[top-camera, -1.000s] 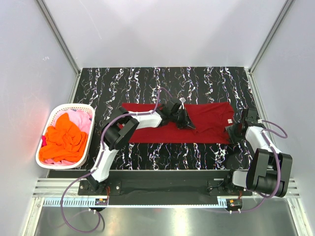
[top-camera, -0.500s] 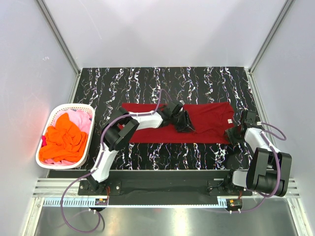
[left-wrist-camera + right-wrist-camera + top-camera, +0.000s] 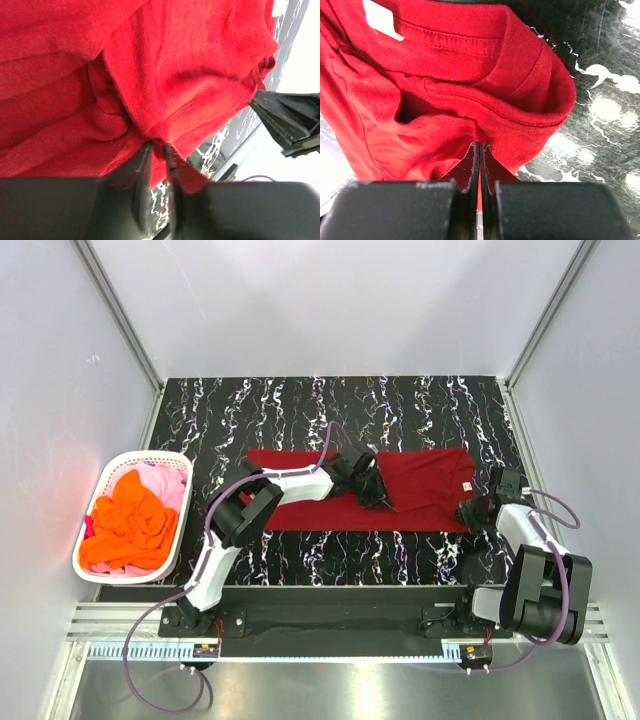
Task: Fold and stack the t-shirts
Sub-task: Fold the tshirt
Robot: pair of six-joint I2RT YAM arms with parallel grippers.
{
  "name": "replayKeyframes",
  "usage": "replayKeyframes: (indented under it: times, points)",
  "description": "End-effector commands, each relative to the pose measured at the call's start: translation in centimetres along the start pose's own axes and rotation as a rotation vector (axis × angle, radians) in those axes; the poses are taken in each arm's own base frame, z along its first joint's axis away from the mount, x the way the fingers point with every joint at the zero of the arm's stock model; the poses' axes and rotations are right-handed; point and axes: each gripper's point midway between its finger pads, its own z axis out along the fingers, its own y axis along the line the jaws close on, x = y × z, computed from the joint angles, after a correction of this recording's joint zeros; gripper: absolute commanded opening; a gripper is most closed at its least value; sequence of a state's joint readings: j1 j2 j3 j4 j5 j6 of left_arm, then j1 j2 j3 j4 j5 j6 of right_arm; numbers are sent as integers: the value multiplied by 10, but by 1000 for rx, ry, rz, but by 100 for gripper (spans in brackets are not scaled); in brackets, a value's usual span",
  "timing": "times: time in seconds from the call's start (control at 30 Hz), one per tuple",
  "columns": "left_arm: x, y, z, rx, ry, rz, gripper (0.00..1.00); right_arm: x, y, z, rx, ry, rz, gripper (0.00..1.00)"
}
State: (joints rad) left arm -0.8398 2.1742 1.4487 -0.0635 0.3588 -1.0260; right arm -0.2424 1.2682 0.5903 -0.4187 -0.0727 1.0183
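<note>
A dark red t-shirt lies folded lengthwise across the black marbled table, its collar end to the right. My left gripper sits on the shirt's middle. In the left wrist view its fingers stand close together with a fold of the red cloth pinched between them. My right gripper is at the shirt's near right corner. Seen from the right wrist, it is shut on the cloth just below the ribbed collar and white label. Orange and pink t-shirts lie in the basket.
A white plastic basket stands at the table's left edge. White walls with metal posts enclose the table at the back and both sides. The arm bases sit on the rail along the near edge.
My right gripper has shut on the shirt's collar end after shifting slightly nearer. My left gripper opened and has narrowed again on a fold in the shirt's middle.
</note>
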Motion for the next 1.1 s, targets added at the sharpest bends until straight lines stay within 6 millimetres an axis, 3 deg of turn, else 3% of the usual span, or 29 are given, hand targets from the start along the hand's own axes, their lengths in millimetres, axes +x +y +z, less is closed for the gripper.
replayKeyframes:
  times: [0.0,0.07,0.33,0.73,1.07]
  points:
    - [-15,-29,-10,54,-50,40,13,-5,15,-8,-75,-28,-31,0]
    - [-17,-32,-16,54,-56,50,0,-9,20,-15,-106,-52,-56,0]
    - [-34,-35,-41,69,-81,36,0,-17,33,-46,-211,-129,-103,0]
    - [-30,-36,-54,83,-57,58,0,-10,21,-78,-282,-190,-130,0]
    - [-24,-26,-55,67,-42,62,0,1,0,-84,-276,-190,-164,0]
